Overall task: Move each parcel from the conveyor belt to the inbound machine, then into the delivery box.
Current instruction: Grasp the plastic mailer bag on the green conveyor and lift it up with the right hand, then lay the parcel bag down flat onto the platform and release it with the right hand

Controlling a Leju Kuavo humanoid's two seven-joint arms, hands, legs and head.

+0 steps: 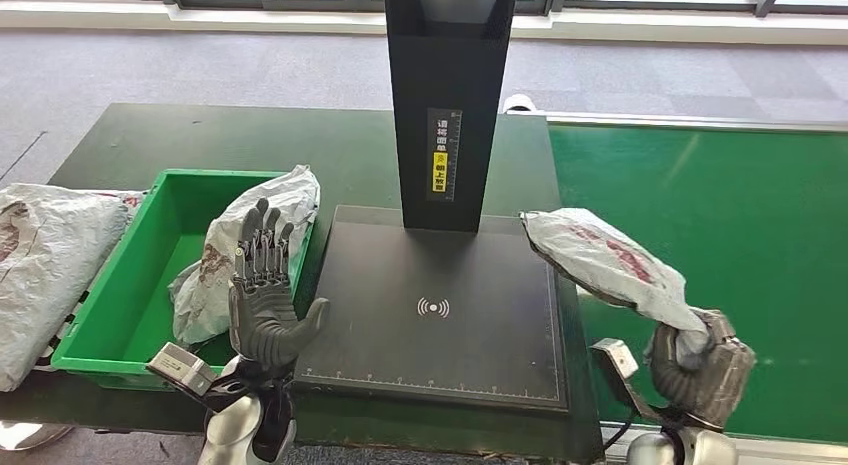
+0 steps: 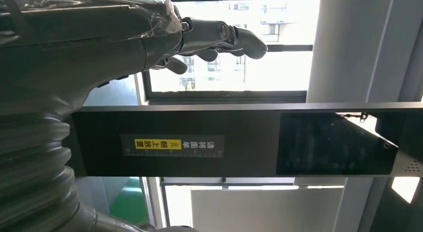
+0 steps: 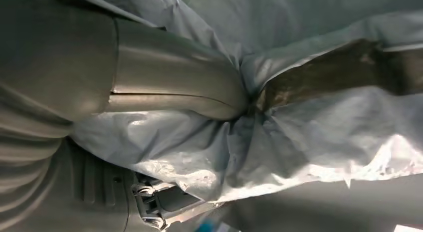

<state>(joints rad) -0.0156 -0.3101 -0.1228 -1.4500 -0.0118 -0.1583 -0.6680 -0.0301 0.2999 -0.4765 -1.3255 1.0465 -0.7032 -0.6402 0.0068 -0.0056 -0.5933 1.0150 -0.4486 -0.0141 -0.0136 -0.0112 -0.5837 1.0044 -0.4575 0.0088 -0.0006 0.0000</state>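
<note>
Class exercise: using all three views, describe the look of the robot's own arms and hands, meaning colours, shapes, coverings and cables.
Both arms are silver. The left hand has a grey ribbed palm cover, thick grey thumb and darker segmented fingers. The right hand has the same grey covering, its thumb smooth and rounded. A small silver box sits at each wrist; a black cable runs by the right one.

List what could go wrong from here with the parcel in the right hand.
1. The right hand grips the parcel only by one bunched end, so the rest sticks out unsupported and might slip or tear.
2. The parcel's free end hangs just over the scanner plate edge near the black post; it may snag there.
3. The open left hand stands near the plate and could be bumped.
</note>
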